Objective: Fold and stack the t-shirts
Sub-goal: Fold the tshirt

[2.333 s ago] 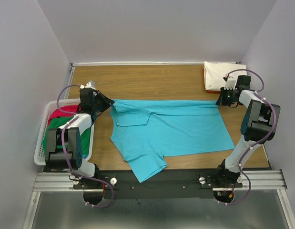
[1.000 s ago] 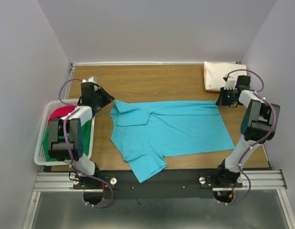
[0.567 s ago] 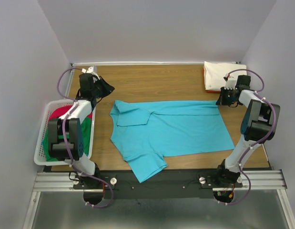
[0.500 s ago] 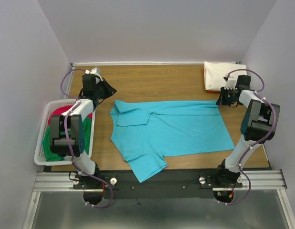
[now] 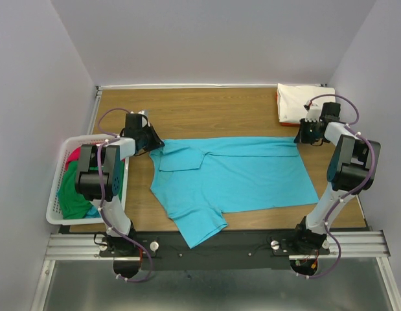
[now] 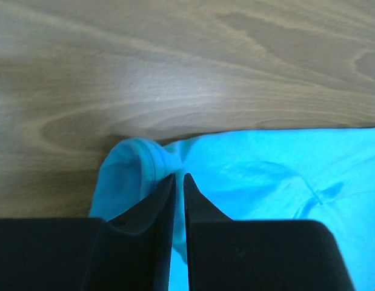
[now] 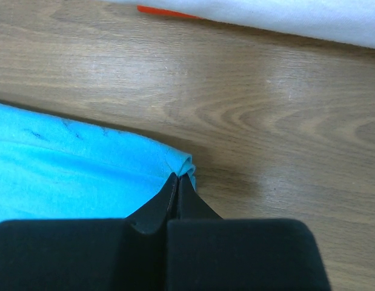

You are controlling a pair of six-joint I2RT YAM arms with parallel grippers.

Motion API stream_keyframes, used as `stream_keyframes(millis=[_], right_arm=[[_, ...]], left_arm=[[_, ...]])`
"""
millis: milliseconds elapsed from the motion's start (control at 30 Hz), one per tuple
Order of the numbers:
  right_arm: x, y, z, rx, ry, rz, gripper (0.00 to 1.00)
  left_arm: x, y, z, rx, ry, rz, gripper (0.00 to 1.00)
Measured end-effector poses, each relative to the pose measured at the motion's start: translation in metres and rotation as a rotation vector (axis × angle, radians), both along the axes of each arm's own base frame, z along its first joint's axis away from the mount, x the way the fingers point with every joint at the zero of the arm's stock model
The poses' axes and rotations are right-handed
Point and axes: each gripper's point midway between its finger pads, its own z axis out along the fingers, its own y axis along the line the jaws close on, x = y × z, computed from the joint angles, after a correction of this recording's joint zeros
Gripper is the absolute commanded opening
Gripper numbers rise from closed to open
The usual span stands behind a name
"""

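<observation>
The turquoise t-shirt [image 5: 232, 172] lies spread flat across the middle of the table, one sleeve reaching toward the near edge. My left gripper [image 5: 155, 144] is at its far left corner, and in the left wrist view [image 6: 179, 177] it is shut against the turquoise cloth [image 6: 248, 176] beside a raised fold. My right gripper [image 5: 298, 137] is at the far right corner, shut on the rolled cloth edge [image 7: 178, 177]. A folded cream-white t-shirt [image 5: 302, 100] lies at the back right on an orange one [image 5: 278, 109]. Red [image 5: 73, 155] and green [image 5: 74, 194] t-shirts lie in the basket.
The white lattice basket [image 5: 53, 204] stands at the table's left edge, beside the left arm. The cream-white stack's edge [image 7: 284, 12] with the orange strip [image 7: 166, 11] lies just beyond my right gripper. Bare wood [image 5: 206, 110] shows behind the turquoise shirt.
My left gripper swung away toward the far left corner of the table, then came back onto the shirt's far left corner, already shut. The right arm has not moved.
</observation>
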Motion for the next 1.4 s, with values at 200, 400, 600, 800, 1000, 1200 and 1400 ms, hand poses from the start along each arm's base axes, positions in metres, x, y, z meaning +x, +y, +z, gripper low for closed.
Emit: stream_keyframes(millis=[200,400,600,800,1000,1200,1400], right_arm=[[0.001,-0.004,0.000,-0.016,0.002,-0.014,0.01],[0.003,-0.005,0.002,-0.015,0.000,-0.032,0.09],[0.004,-0.005,0.002,-0.014,-0.002,-0.037,0.22],[0.006,-0.006,0.013,-0.024,-0.028,-0.039,0.36],[0.009,-0.008,0.045,-0.050,-0.103,-0.038,0.45],[0.007,0.004,0.073,-0.029,-0.173,0.040,0.45],[-0.015,0.043,0.085,0.117,-0.200,0.203,0.45]], left_arm=[[-0.011,0.005,-0.013,0.022,0.038,0.014,0.17],[-0.012,0.006,-0.013,0.038,0.041,0.000,0.17],[-0.013,0.007,-0.004,0.052,0.026,-0.016,0.26],[-0.001,0.009,0.090,0.096,-0.207,-0.059,0.47],[0.001,0.008,0.183,0.173,-0.479,-0.146,0.47],[-0.024,-0.009,0.151,0.181,-0.381,-0.239,0.44],[-0.086,-0.064,0.093,0.211,-0.183,-0.414,0.41]])
